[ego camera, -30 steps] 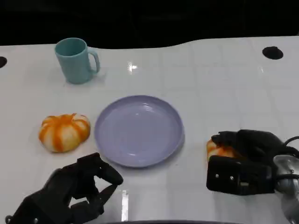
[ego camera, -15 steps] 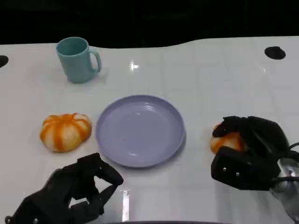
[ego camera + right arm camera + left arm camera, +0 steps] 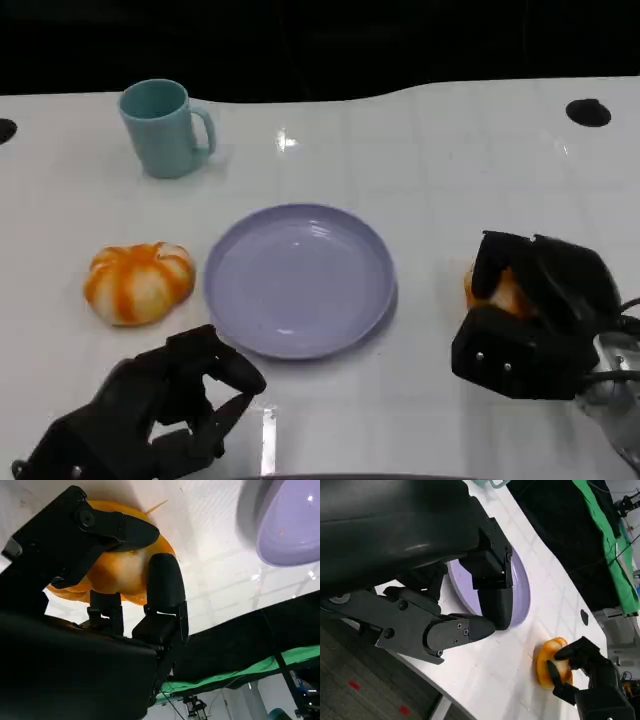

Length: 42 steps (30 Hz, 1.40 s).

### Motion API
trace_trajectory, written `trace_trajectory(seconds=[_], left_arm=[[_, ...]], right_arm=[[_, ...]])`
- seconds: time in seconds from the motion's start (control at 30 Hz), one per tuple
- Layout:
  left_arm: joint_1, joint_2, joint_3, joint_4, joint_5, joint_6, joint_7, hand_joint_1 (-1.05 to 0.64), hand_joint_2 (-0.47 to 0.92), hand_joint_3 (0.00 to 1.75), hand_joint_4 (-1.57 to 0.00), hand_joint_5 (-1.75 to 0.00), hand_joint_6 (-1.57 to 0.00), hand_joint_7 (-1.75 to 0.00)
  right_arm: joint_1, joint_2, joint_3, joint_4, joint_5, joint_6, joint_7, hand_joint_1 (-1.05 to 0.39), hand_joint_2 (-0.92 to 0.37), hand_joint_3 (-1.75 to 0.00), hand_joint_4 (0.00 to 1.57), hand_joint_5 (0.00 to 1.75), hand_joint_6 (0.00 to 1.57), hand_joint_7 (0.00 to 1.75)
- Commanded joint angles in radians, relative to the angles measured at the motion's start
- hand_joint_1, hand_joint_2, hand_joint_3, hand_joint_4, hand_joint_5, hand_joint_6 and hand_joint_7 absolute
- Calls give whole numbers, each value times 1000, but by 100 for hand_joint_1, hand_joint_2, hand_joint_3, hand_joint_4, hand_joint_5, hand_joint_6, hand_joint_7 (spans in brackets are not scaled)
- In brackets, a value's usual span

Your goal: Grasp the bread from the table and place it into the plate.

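A bun is gripped by the right hand — fingers are wrapped over its orange top, as seen from the right wrist. It is held right of the plate, apart from its rim. The left hand is curled loosely near the table's front edge, nothing held. A second bun lies left of the plate — a teal mug stands beyond.
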Motion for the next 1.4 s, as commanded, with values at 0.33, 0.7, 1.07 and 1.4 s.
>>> trace_trajectory(seconds=[0.33, 0.7, 1.07, 1.4], left_arm=[[1, 5, -1, -9, 7, 10, 6, -28, 82, 63, -71, -175, -63, -129], [3, 2, -7, -13, 13, 8, 10, -29, 82, 64, -73, -175, -62, -129], [6, -7, -13, -11, 18, 4, 12, -29, 80, 66, -77, -175, -63, -129], [11, -16, -15, -22, 28, 5, 10, -29, 80, 67, -75, -175, -62, -129]], right_arm=[[-19, 0, -26, -152, 73, -105, 20, -7, -39, -119, 94, 175, 72, 175], [-41, 72, -6, -277, 90, -127, 86, -5, -35, -127, 96, 175, 74, 175], [-146, 181, 53, -188, 69, -148, 124, -11, -26, -141, 97, 175, 75, 175], [-263, 253, 76, 47, 81, -179, 133, -13, -23, -142, 93, 175, 79, 147]])
